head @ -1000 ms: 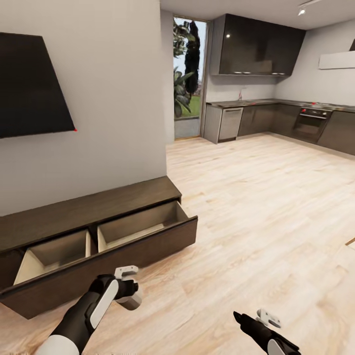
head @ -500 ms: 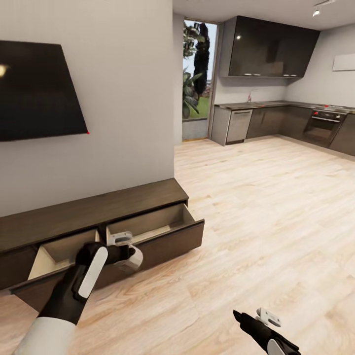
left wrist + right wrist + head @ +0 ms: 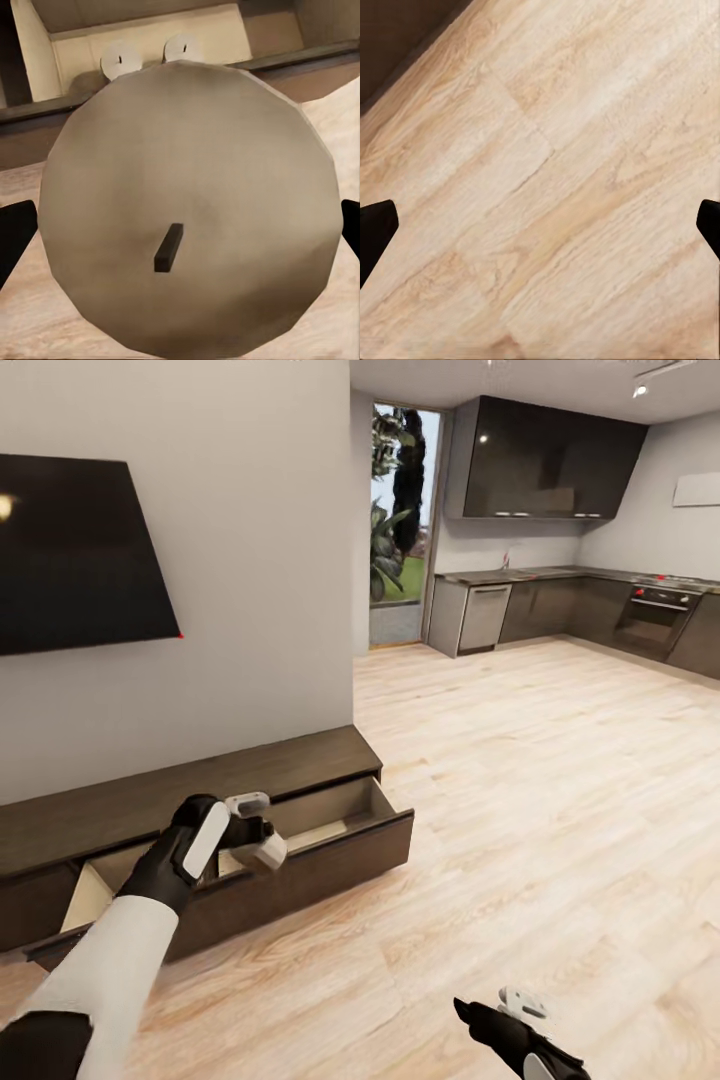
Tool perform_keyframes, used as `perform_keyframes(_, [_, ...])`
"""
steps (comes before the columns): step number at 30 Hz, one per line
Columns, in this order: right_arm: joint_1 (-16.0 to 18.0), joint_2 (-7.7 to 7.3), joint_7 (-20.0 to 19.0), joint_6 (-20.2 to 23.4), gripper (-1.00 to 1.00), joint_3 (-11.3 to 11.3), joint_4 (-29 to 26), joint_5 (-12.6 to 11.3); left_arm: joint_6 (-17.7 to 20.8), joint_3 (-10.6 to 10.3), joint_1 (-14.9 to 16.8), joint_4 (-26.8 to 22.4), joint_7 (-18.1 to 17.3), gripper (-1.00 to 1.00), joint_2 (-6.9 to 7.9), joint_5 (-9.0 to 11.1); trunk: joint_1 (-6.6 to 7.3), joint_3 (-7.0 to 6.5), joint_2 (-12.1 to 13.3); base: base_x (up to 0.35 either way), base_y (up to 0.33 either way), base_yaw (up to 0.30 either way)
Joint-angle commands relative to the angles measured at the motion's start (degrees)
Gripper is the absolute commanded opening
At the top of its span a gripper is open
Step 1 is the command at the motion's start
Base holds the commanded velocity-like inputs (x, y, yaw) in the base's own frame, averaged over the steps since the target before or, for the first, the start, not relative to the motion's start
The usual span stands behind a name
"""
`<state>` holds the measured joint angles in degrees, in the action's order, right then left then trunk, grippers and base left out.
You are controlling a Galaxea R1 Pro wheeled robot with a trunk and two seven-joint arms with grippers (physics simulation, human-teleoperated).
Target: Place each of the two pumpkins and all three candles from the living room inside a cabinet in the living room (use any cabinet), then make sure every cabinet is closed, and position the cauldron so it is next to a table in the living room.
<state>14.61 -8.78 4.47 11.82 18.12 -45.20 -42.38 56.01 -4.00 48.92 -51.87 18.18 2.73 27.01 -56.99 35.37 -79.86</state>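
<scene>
Pale wood flooring point(image 3: 520, 800) runs from the living room wall toward a dark kitchen. Over the cabinet point(image 3: 300, 770)'s open drawer, the left gripper point(image 3: 255, 830) pinches a tan candle point(image 3: 187, 210); two more candles point(image 3: 120, 60) lie inside that drawer. Well away from the cabinet, the right gripper point(image 3: 505, 1015) hangs with fingers spread above bare floor.

A black television point(image 3: 80, 555) hangs above the pale wood floor point(image 3: 520, 800).

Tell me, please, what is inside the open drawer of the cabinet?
In the left wrist view, two candles stand on the pale floor of the open drawer. The candle held by the left gripper covers only a bit of the drawer's front edge.
</scene>
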Motion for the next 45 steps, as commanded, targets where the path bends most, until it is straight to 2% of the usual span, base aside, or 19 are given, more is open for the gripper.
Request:
perform_keyframes(1, [0.9, 0.78, 3.6, 3.0, 1.00, 2.4, -2.1, 0.2, 0.0, -0.2, 1.9, 2.7, 0.5, -1.00, 0.07, 0.4, 0.23, -0.12, 0.4, 0.000, 0.000, 0.000])
perform_keyframes(2, [2.4, 1.63, 7.3, 6.1, 1.00, 3.3, -4.0, 0.6, -0.2, -0.2, 3.0, 4.3, 0.5, -1.00, 0.09, 0.4, 0.45, -0.30, 0.8, 0.000, 0.000, 0.000])
perform_keyframes(3, [5.4, 2.90, 13.4, 10.5, 1.00, 4.0, -7.2, 1.0, -0.9, -0.2, 4.2, 6.0, 0.5, -1.00, 0.10, 0.3, 0.67, -0.48, 1.2, 0.000, 0.000, 0.000])
perform_keyframes(4, [8.1, 3.88, 18.1, 13.1, 1.00, 4.5, -9.2, 1.1, -2.2, -0.2, 4.8, 6.9, 0.4, -1.00, 0.09, 0.3, 0.89, -0.66, 1.6, 0.000, 0.000, 0.000])
perform_keyframes(5, [10.7, 4.72, 20.8, 14.6, 1.00, 4.7, -10.4, 1.2, -3.7, -0.2, 5.1, 7.5, 0.4, -1.00, 0.09, 0.3, 1.11, -0.84, 2.0, 0.000, 0.000, 0.000])
perform_keyframes(8, [15.0, 5.79, 23.1, 15.8, 1.00, 4.9, -11.2, 1.3, -6.4, -0.4, 5.3, 9.1, 0.4, -1.00, 0.17, 0.2, 1.77, -1.38, 3.2, 0.000, 0.000, 0.000])
perform_keyframes(12, [17.0, 6.65, 23.9, 15.7, 1.00, 5.0, -12.0, 1.4, -7.3, -0.5, 5.4, 10.1, 0.1, -1.00, 0.19, 0.1, 2.64, -2.10, 4.8, 0.000, 0.000, 0.000])
perform_keyframes(17, [18.4, 7.35, 24.0, 15.7, 1.00, 5.0, -11.7, 1.4, -7.6, -0.2, 5.3, 10.2, -0.4, -1.00, 0.32, 0.6, 2.64, -2.10, 4.8, 0.000, 0.000, 0.000])
perform_keyframes(29, [18.7, 7.35, 23.5, 15.7, 1.00, 5.3, -12.3, 1.6, -7.7, -0.3, 5.2, 10.4, -0.4, -1.00, 0.13, 0.6, 2.64, -2.10, 4.8, 0.200, -0.024, 0.013])
perform_keyframes(36, [18.7, 7.44, 23.6, 15.7, 1.00, 7.4, -12.3, 2.9, -7.7, -0.5, 5.2, 10.5, -0.2, -1.00, -0.17, 0.6, 2.64, -2.13, 4.8, 0.173, -0.240, 0.245])
perform_keyframes(45, [18.7, 7.46, 23.8, 15.7, 1.00, 7.6, -12.4, 3.0, -7.7, -0.5, 5.2, 10.5, -0.3, -1.00, -0.31, 1.0, 2.64, -2.13, 4.8, 0.039, -0.048, 0.287])
